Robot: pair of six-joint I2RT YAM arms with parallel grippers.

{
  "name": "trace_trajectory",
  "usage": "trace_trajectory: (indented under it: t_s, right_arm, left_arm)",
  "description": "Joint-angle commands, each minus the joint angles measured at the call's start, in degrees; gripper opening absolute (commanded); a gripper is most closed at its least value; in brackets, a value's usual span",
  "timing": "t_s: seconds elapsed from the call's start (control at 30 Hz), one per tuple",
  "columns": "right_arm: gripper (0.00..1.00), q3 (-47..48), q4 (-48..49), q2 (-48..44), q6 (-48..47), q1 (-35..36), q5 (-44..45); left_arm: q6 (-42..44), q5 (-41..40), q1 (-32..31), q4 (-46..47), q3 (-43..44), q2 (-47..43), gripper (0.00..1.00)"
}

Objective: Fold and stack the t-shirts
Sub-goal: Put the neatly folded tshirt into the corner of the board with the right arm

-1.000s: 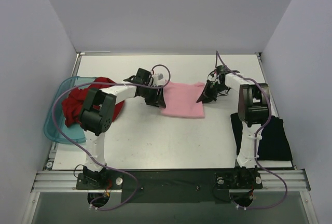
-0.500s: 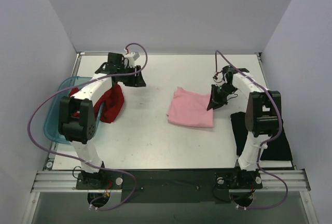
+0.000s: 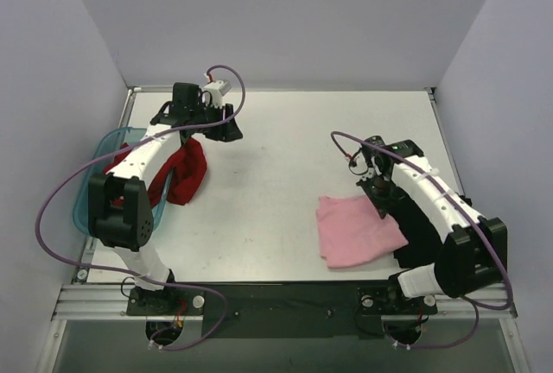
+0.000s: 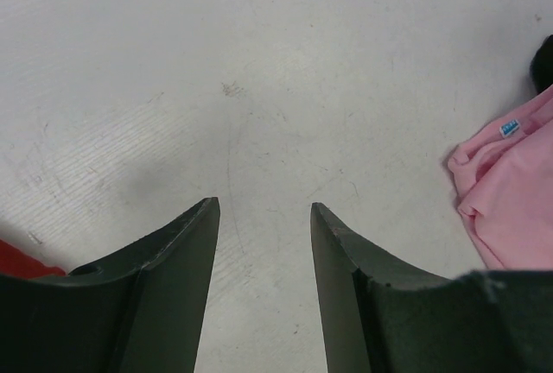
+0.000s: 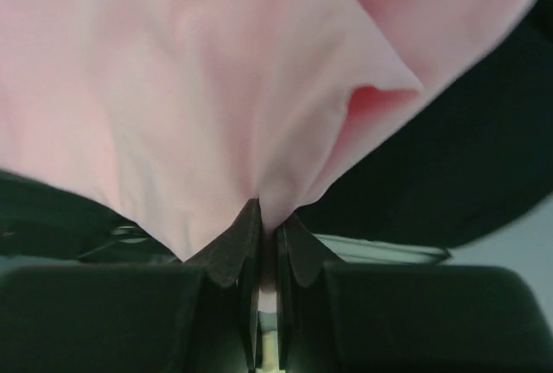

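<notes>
Now right hand [image 3: 381, 196], pinching pink t-shirt [image 3: 354, 233], has dragged it beside black t-shirt [image 5: 484, 148]; left hand [image 4: 263, 207] gapes.

Robot lab cell: white table [image 3: 259, 226] boxed by plain walls [image 3: 285, 19], metal rail [image 3: 86, 301] at near edge, left arm [image 3: 138, 154] and right arm [image 3: 432, 188] bolted there.

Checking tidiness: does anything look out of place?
The dark red t-shirt lies crumpled, half out of the teal bin, spilling onto the table. The pink t-shirt, pinched in the right hand, sits askew.
</notes>
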Motion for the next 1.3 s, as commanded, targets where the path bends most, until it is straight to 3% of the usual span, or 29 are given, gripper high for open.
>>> trace_trajectory:
  t_s: [0.0, 0.07, 0.3, 0.53, 0.9, 1.07, 1.27]
  right_arm:
    - [0.00, -2.79, -6.41, -8.62, -7.23, -0.97, 19.42]
    - [0.00, -4.38, -6.59, -10.47, -8.73, -2.37, 24.17]
    - [0.00, -4.21, -7.99, -13.45, -9.60, -10.11, 27.96]
    - [0.00, 2.64, -13.35, -14.77, -11.46, -11.52, 30.16]
    - [0.00, 4.23, -15.90, -18.47, -16.03, -13.80, 31.92]
    - [0.00, 2.83, -12.04, -17.94, -20.76, -16.34, 34.03]
    - [0.00, -1.30, -0.63, -14.43, -25.96, -22.32, 36.84]
  left_arm:
    - [0.48, 2.43, 0.19, 3.36, -0.09, -3.06, 0.57]
    - [-0.05, 2.78, 0.19, 4.06, -0.09, -3.15, 0.57]
    - [-0.14, 2.96, 0.10, 5.39, -0.79, -4.12, 0.57]
    - [-0.58, 3.31, 0.19, 6.62, -1.67, -4.29, 0.57]
    - [-0.32, 3.05, 0.10, 6.88, -2.37, -4.65, 0.57]
    - [-0.32, 3.13, 0.19, 7.06, -2.64, -4.65, 0.57]
    - [-0.58, 3.40, 0.19, 7.58, -2.90, -4.82, 0.57]
